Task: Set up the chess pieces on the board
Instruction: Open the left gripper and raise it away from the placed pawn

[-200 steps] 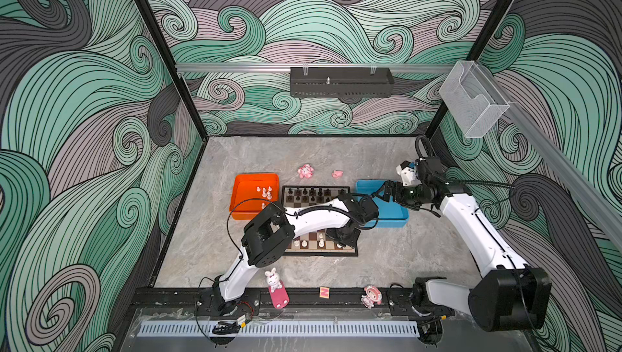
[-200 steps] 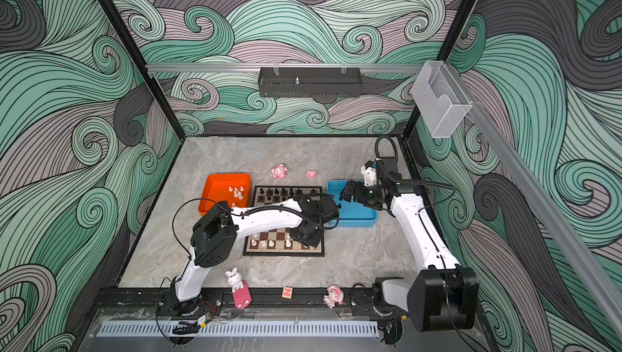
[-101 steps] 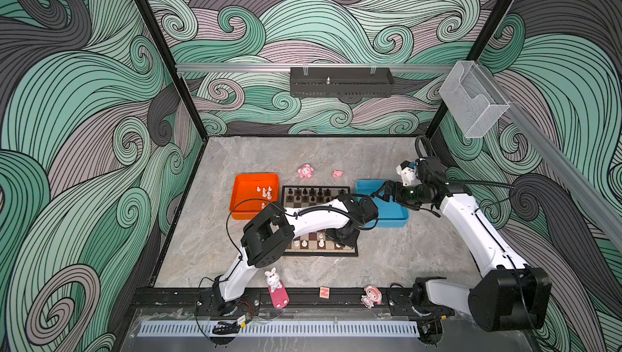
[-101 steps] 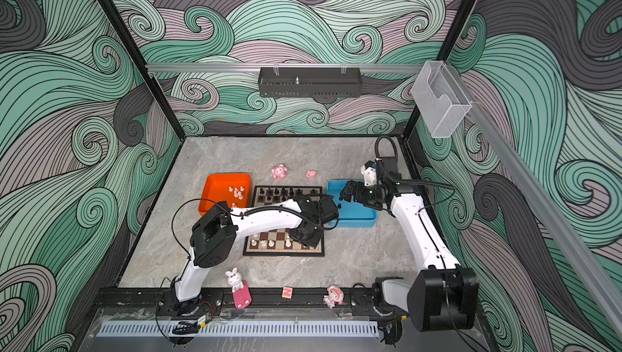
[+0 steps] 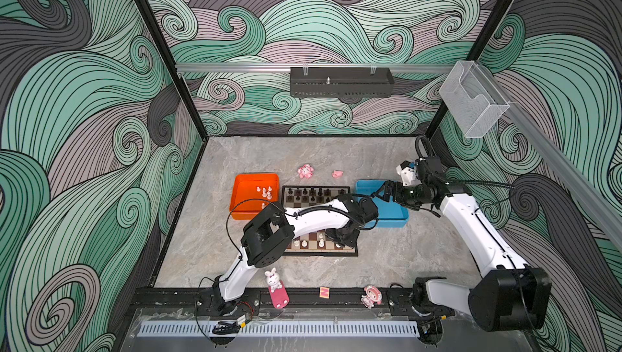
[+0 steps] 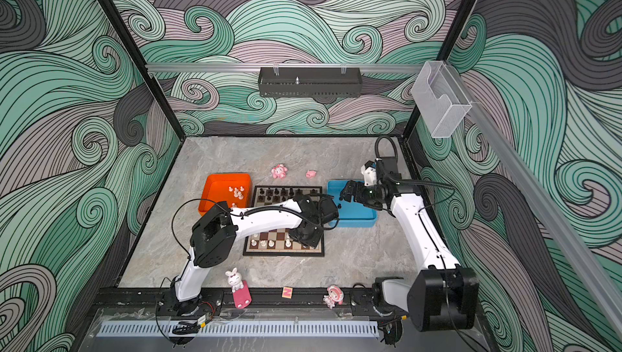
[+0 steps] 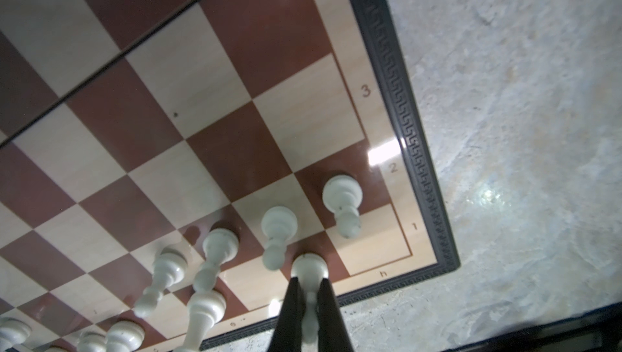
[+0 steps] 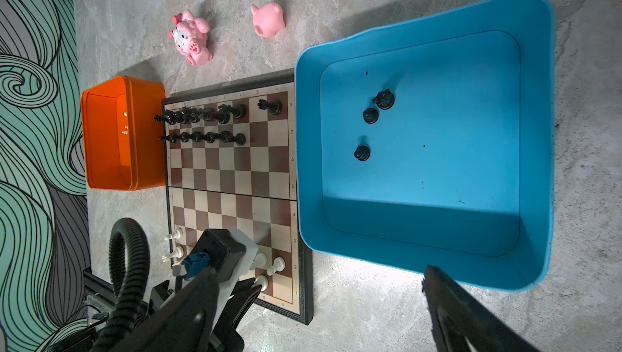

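Note:
The board (image 5: 303, 204) (image 6: 266, 205) lies in the middle of the floor. Black chess pieces (image 5: 313, 194) (image 8: 202, 114) stand on most of its far two rows, and several white ones (image 5: 304, 243) (image 7: 279, 229) stand on its near rows. My left gripper (image 7: 309, 300) (image 5: 343, 237) is at the board's near right corner, shut on a white piece (image 7: 308, 268) (image 8: 261, 281) whose base rests on a dark square in the first row. My right gripper (image 5: 383, 192) (image 8: 313, 276) hovers open and empty over the blue tray (image 8: 538, 131), which holds three black pieces (image 8: 370, 114).
An orange tray (image 5: 254, 178) with several white pieces (image 5: 266, 192) sits left of the board. Two pink toys (image 5: 305, 171) (image 5: 337, 174) lie behind it. A bunny figure (image 5: 274, 279), a small block (image 5: 323, 291) and another figurine (image 5: 372, 296) stand along the front rail.

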`<control>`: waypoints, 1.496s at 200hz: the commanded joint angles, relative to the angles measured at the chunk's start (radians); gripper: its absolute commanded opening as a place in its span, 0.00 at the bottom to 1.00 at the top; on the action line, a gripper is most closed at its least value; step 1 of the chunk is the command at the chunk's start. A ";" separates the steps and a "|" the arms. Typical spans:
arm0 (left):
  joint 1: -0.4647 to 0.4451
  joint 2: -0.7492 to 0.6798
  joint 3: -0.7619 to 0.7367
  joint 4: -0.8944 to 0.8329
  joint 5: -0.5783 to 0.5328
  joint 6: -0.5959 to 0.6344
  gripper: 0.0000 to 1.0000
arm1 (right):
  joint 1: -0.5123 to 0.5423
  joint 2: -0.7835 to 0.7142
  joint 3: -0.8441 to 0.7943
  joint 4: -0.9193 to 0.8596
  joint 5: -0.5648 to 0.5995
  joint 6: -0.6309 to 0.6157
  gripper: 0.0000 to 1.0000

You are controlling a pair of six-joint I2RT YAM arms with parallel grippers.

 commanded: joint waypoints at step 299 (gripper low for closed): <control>0.059 -0.309 0.062 -0.127 -0.184 0.024 0.94 | -0.054 -0.092 0.006 -0.014 0.139 0.072 0.99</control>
